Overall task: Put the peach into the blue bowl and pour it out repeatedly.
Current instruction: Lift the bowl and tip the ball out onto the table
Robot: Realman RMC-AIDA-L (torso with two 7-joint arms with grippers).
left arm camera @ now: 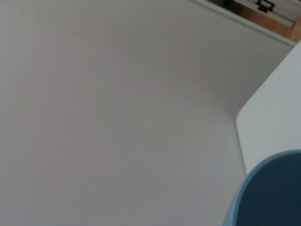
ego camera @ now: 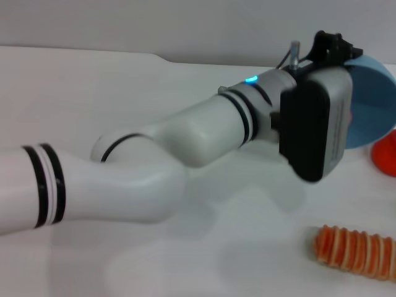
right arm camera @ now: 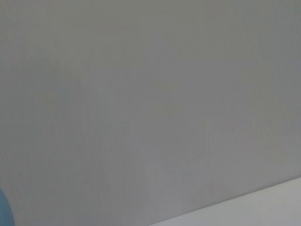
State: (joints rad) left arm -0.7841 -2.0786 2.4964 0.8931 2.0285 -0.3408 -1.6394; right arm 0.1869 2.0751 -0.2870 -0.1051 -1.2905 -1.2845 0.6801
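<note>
The blue bowl [ego camera: 373, 105] is held up tipped on its side at the far right of the head view, mostly hidden behind my left gripper [ego camera: 317, 124]. The left arm reaches across the table from the left, and its wrist body covers the bowl's near part. The bowl's rim also shows in the left wrist view [left arm camera: 268, 197]. A sliver of blue shows at the edge of the right wrist view [right arm camera: 2, 209]. The peach is hidden or out of view. My right gripper is out of view.
A bright red round thing [ego camera: 387, 154] sits at the right edge, just below the bowl. An orange ridged object [ego camera: 356, 250] lies at the front right. The white table [ego camera: 124, 99] has a stepped far edge against a plain wall.
</note>
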